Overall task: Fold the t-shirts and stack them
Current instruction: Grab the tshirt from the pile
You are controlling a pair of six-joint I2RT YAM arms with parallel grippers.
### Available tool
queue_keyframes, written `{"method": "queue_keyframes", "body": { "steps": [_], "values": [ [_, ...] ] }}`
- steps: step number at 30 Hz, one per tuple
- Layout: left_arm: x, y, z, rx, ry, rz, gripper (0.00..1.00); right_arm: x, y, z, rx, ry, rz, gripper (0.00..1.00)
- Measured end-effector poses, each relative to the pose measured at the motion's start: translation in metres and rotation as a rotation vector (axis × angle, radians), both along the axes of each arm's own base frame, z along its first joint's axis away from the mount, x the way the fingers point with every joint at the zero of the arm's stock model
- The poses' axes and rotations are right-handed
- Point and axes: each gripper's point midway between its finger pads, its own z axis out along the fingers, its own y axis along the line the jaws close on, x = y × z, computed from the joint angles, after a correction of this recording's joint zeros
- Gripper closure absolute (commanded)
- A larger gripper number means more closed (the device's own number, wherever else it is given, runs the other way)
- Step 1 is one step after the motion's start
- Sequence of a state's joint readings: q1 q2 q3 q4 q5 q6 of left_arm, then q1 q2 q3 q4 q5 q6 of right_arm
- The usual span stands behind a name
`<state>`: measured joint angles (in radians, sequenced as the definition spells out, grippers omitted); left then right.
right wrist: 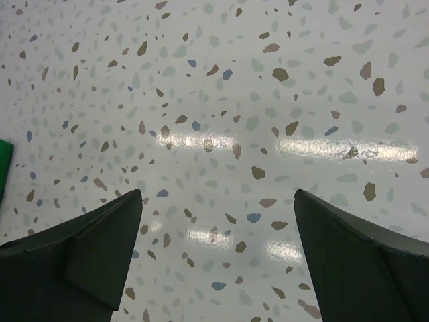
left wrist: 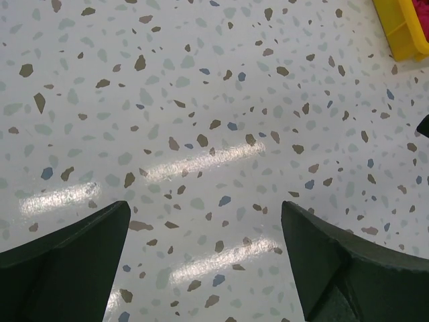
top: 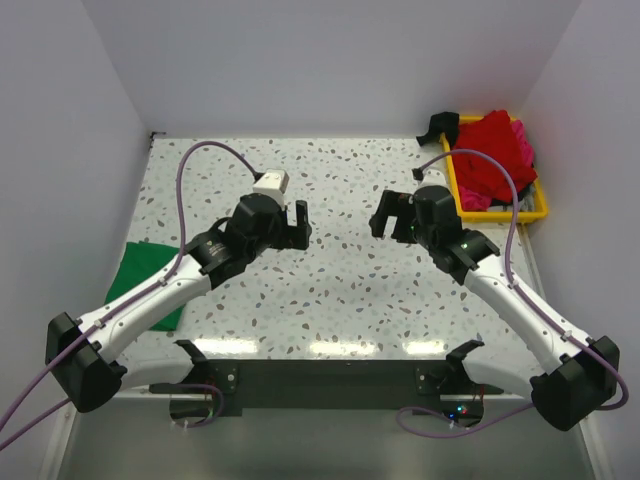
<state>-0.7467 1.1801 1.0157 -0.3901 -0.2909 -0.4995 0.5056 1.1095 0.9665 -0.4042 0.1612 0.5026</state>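
Note:
A green t-shirt lies folded at the table's left edge, partly under my left arm; a sliver of it shows in the right wrist view. A red t-shirt is heaped in the yellow tray at the back right, with a magenta-pink t-shirt bunched beside and under it. My left gripper hovers open over bare speckled tabletop near the middle. My right gripper faces it from the right, open too, nothing between its fingers.
The tray's corner shows at the top right of the left wrist view. A black cloth hangs over the tray's back left corner. White walls close the table at the back and both sides. Purple cables loop over both arms.

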Motion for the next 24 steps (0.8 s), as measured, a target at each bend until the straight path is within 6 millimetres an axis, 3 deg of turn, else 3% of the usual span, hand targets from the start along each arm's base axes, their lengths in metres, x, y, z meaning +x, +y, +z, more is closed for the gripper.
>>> {"method": "queue_keyframes", "body": {
  "steps": [10, 15, 18, 21, 24],
  "values": [
    [-0.002, 0.003, -0.003, 0.025, 0.01, -0.007, 0.0, 0.003, 0.002, -0.005, -0.021, 0.014, 0.01, 0.01],
    [-0.003, 0.004, -0.005, 0.037, 0.013, -0.011, 0.0, 0.027, 0.007, -0.01, -0.068, 0.041, -0.008, 0.01],
    [-0.005, 0.007, -0.006, 0.051, 0.016, -0.013, 0.0, 0.057, 0.005, -0.02, -0.107, 0.071, -0.033, 0.01],
    [-0.007, 0.011, -0.007, 0.069, 0.019, -0.012, 0.0, 0.095, -0.021, -0.033, -0.114, 0.11, -0.117, 0.02],
    [-0.009, 0.015, -0.004, 0.077, 0.013, -0.01, 0.0, 0.135, -0.077, -0.048, -0.106, 0.154, -0.261, 0.03]
  ]
}}
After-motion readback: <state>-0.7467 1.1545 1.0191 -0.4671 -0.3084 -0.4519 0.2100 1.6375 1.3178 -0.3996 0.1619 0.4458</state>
